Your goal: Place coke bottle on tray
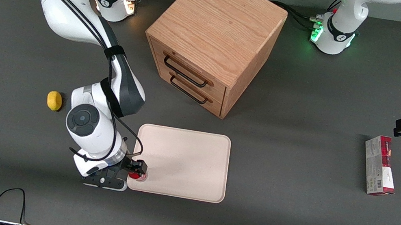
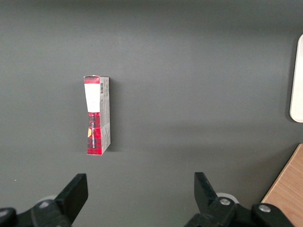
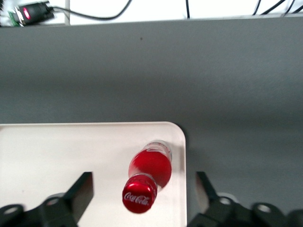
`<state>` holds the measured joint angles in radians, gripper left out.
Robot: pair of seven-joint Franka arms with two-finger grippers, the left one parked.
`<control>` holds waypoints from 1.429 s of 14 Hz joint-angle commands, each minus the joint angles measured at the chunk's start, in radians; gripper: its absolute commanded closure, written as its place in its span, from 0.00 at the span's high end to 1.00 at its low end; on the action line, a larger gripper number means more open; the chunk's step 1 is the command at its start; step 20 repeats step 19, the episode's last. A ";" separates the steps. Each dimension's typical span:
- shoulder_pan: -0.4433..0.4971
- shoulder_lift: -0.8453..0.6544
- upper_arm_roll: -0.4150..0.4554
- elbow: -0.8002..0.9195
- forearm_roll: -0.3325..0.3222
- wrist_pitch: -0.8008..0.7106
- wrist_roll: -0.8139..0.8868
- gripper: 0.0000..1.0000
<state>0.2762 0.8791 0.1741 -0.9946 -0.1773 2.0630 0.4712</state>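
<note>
The coke bottle (image 3: 148, 177), small and red with a red cap, stands upright on the cream-white tray (image 3: 57, 156), close to the tray's corner nearest the front camera on the working arm's side. In the front view the bottle (image 1: 137, 176) shows partly under the gripper, on the tray (image 1: 188, 160). My right gripper (image 3: 142, 194) is above the bottle with its fingers spread wide on either side of it, not touching it. It also shows in the front view (image 1: 135, 169).
A wooden two-drawer cabinet (image 1: 213, 40) stands farther from the front camera than the tray. A yellow lemon (image 1: 54, 100) lies beside the working arm. A red-and-grey carton box (image 1: 379, 165) lies toward the parked arm's end, also in the left wrist view (image 2: 97, 115).
</note>
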 commanded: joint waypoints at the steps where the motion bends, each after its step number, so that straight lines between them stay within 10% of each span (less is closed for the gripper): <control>1: -0.011 -0.188 -0.030 -0.171 -0.014 -0.064 -0.019 1.00; 7: -0.069 -0.576 -0.186 -0.474 0.172 -0.279 -0.253 1.00; 13: -0.186 -0.896 -0.220 -0.734 0.185 -0.336 -0.289 1.00; 20: -0.212 -0.939 -0.220 -0.746 0.214 -0.374 -0.289 1.00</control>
